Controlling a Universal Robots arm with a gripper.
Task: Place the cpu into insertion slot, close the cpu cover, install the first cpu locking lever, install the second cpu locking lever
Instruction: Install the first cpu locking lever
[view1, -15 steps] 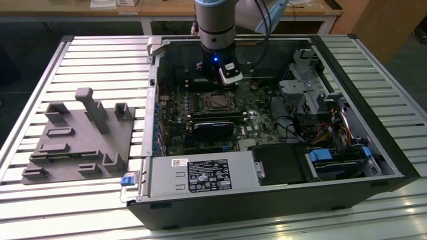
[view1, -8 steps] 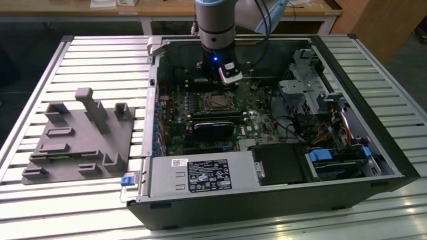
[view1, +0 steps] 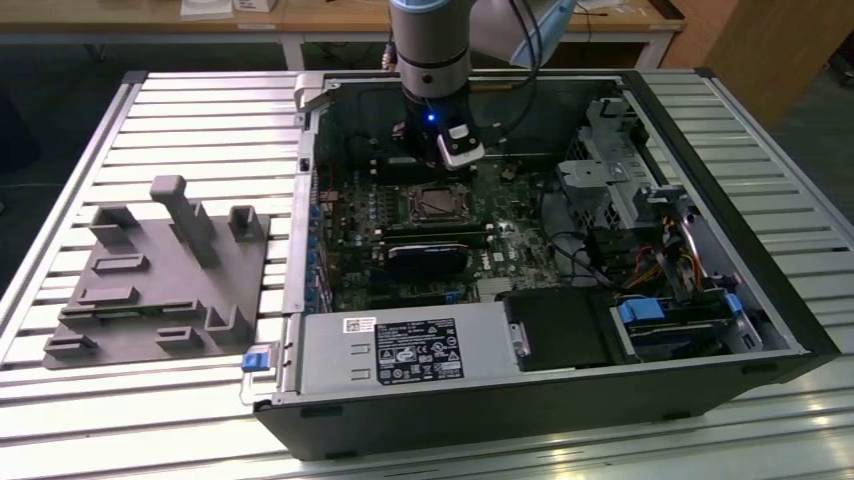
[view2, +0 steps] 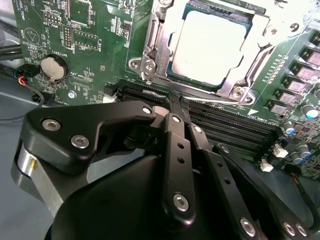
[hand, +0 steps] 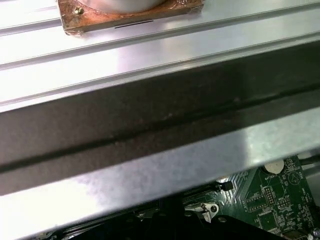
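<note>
Silvery-beige cpu (view2: 207, 45) lies seated under the lowered cpu cover (view2: 165, 55), so latching seems left: the fingers (view2: 172, 132), pressed together empty, sit by one locking lever (view2: 200, 95).

This looks like a robotics lab or a workshop. A table of ribbed aluminium profiles (view1: 200, 120) carries an open computer case (view1: 561, 410) and a grey fixture plate (view1: 134, 300) with moulded holders. A robot arm (view1: 430, 45) reaches down into the case, and wooden workbenches (view1: 347, 15) stand behind the table.
</note>
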